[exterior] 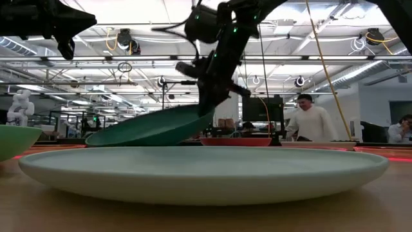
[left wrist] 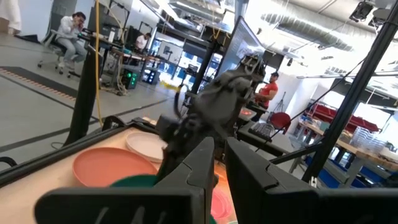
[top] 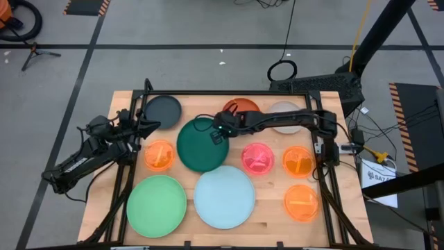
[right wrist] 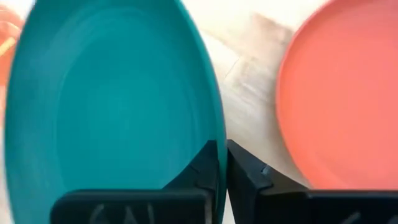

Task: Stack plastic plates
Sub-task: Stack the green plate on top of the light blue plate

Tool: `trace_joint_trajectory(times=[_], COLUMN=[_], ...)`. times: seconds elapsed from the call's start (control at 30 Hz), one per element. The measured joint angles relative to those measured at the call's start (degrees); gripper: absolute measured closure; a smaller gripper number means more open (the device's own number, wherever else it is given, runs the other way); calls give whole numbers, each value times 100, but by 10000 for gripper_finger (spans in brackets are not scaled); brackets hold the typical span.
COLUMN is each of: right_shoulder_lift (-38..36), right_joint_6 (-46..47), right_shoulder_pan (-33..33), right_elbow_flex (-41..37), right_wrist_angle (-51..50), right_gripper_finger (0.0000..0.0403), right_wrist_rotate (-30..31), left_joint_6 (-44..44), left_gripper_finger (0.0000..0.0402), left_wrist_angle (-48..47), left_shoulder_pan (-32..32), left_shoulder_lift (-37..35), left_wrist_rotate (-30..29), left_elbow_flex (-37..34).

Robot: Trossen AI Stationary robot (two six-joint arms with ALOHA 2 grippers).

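Observation:
The dark teal plate (top: 198, 149) is tilted, and my right gripper (top: 218, 133) is shut on its rim. Flat on the table lie the light green plate (top: 157, 205), the pale blue plate (top: 224, 196), the dark grey plate (top: 163, 109), the red-orange plate (top: 243, 105) and the whitish plate (top: 283, 110). The small orange plates (top: 159, 155) (top: 299, 160) (top: 301, 201) and the pink plate (top: 257, 158) lie flat too. My left gripper (top: 143, 128) waits slightly open in the air near the dark grey plate. My right gripper pinches the dark teal plate's rim (right wrist: 217, 127) on its far right side, one finger over the upper face and one under it. The fingers slant down from the table's right. That side is raised (exterior: 193, 116), and the opposite rim (exterior: 93, 140) rests on the table.
The black frame rails (top: 326, 173) run along the table's left, right and far sides. The pale blue plate (exterior: 206, 171) fills the near middle of the table. A person (exterior: 309, 122) stands in the room behind it, and another person (left wrist: 71, 31) sits farther off.

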Motion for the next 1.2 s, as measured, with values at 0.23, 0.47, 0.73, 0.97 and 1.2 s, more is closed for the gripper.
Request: trace_joint_trajectory(times=[0.23, 0.47, 0.73, 0.97, 1.2], right_shoulder_lift=[-630, -978, -873, -880, -880], right_joint_6=[-390, -684, -1096, -1504, -1408], right_shoulder_pan=[215, 426, 758, 1100, 1159], right_elbow_flex=[0, 0, -240, -897, -1645], right_wrist_angle=[-284, -564, -572, -5, 1127], right_gripper_finger=[398, 398, 398, 398, 398], right_wrist_rotate=[-166, -688, -2591, -2824, -2837], left_joint_6=[-22, -20, -45, -77, -90], left_gripper_finger=[355, 355, 355, 355, 355], left_wrist_angle=[2, 2, 2, 2, 2], left_shoulder_pan=[0, 0, 2, 2, 2], left_shoulder_lift=[0, 0, 2, 0, 2], left_wrist_rotate=[1, 0, 2, 2, 2], left_elbow_flex=[0, 0, 0, 0, 0])
